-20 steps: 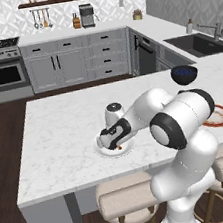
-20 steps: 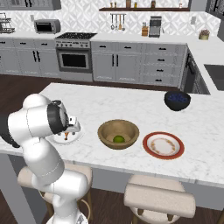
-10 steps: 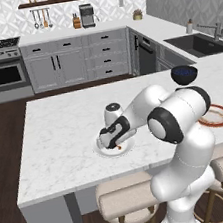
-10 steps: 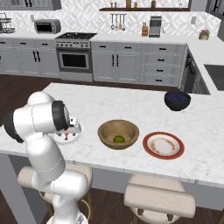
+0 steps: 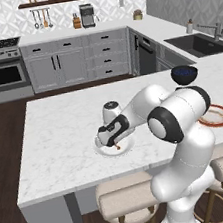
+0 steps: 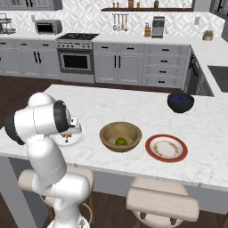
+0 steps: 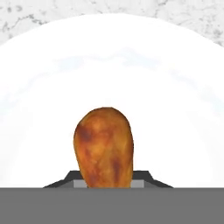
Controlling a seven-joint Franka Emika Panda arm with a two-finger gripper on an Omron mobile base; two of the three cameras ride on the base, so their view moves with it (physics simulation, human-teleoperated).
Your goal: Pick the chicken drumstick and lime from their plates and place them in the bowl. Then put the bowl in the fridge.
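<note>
1. Gripper (image 5: 114,144) – hovering low over the white plate (image 5: 105,151) on the desk (image 5: 60,126), pointing down. In the hand view the chicken drumstick (image 7: 104,146) is sitting right at the fingers, dark tips just peeking out either side of its lower end. Looks like they are bracketing the meat, but whether they are clamped on it or released I cannot tell.
2. Drumstick – lying on the white plate, orange-brown, fat end away from the hand cam. In the right base view it is showing as a small orange spot (image 6: 66,139) under the wrist.
3. Lime (image 6: 120,141) – already resting inside the wooden bowl (image 6: 120,136), mid-desk.
4. Red-rimmed plate (image 6: 166,148) – sitting beside the bowl, nothing on it.
5. Dark blue bowl (image 6: 180,102) – standing farther back, not part of the job.
6. Step in hand, my reading: grasping the drumstick. Doing it well: keeping the fingers centred across the thick part, squeezing fully before lifting, rising straight up so the plate isn't dragged, then carrying across to the wooden bowl and letting go low over it, w/o knocking the lime.
7. Remaining: drumstick into bowl, bowl to fridge.
</note>
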